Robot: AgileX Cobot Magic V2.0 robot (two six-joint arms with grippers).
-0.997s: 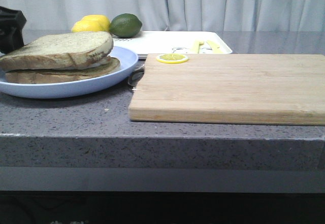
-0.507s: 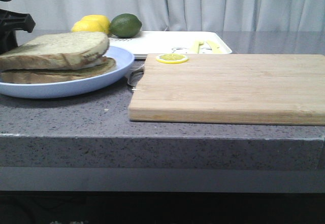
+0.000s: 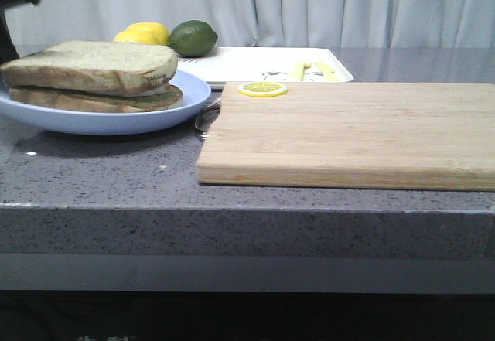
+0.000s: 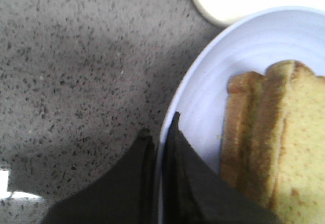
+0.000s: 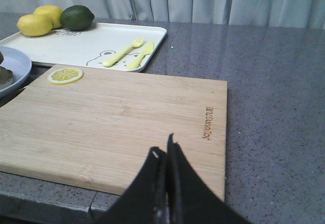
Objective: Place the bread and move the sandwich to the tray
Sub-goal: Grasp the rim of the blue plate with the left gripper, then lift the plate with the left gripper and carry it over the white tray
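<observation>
Since half a second ago the sandwich (image 3: pixel 97 76) on its light-blue plate (image 3: pixel 147 115) has risen off the counter and now casts a shadow beneath it, with the plate's rim higher in the front view. Left gripper (image 4: pixel 161 132) has its two black fingers closed on the plate's rim, one above and one below, as the left wrist view shows. Only a dark corner of that arm shows in the front view, at about ten o'clock.

Grey speckled stone forms the countertop (image 3: pixel 116 179), with a pale pleated curtain (image 3: pixel 325 5) hanging behind it. At the centre lies a wooden cutting board (image 3: pixel 348 136), a lemon slice (image 3: pixel 262 88) on its far left corner. Beyond it, towards twelve o'clock, sits the white tray (image 3: pixel 255 66), holding a yellow fork (image 5: pixel 122 53) and knife (image 5: pixel 140 54), with two lemons (image 3: pixel 143 34) and a lime (image 3: pixel 192 38) at its far left end. Plate and sandwich hang at ten o'clock, left of the board and short of the tray.

Right gripper (image 5: pixel 166 155) hovers over the board's near edge with its fingers pressed together, holding nothing.
</observation>
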